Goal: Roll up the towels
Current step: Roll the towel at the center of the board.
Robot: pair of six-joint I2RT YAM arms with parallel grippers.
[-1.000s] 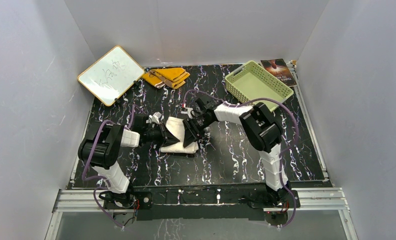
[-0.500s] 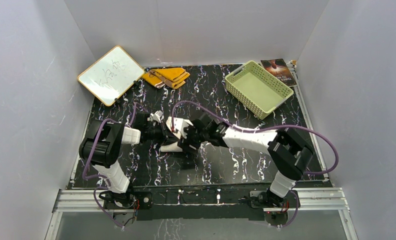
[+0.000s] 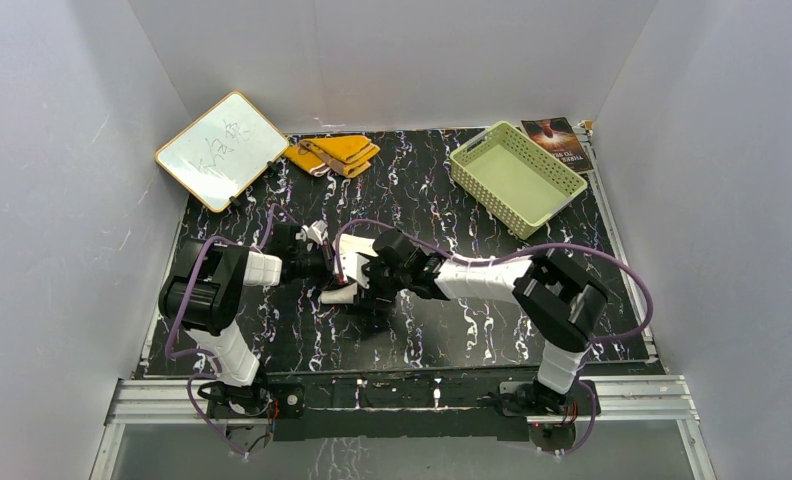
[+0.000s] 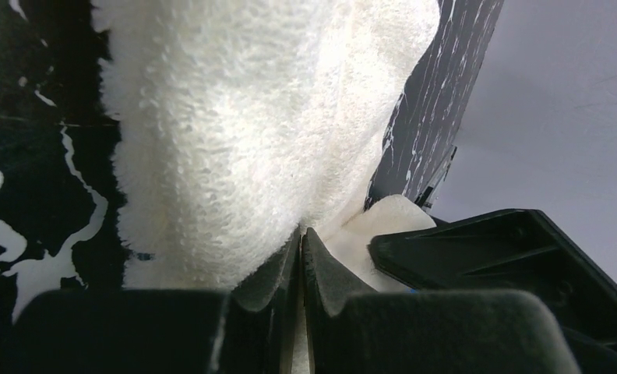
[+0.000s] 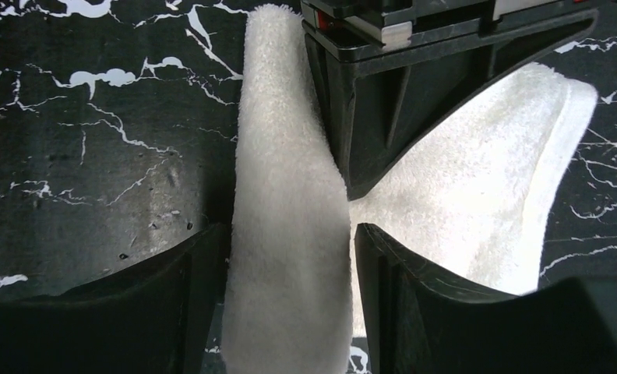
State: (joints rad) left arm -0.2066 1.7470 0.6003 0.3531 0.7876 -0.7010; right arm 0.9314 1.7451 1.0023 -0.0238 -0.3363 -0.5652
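Note:
The cream-white towel lies bunched on the black marbled table, left of centre, between my two grippers. My left gripper comes in from the left. In the left wrist view it is shut on a thin edge of this towel. My right gripper comes in from the right. In the right wrist view it is open around a thick upright fold of the towel, facing the left gripper's body. The mustard-yellow towel lies folded at the back.
A white board with a wooden frame leans at the back left. A pale green slotted basket stands at the back right, with a dark book behind it. Grey walls enclose the table on three sides.
My right arm has swung its elbow out to the right and pushed its gripper a little leftward into the towel. The towel has bunched up narrower. The left gripper has kept its hold.

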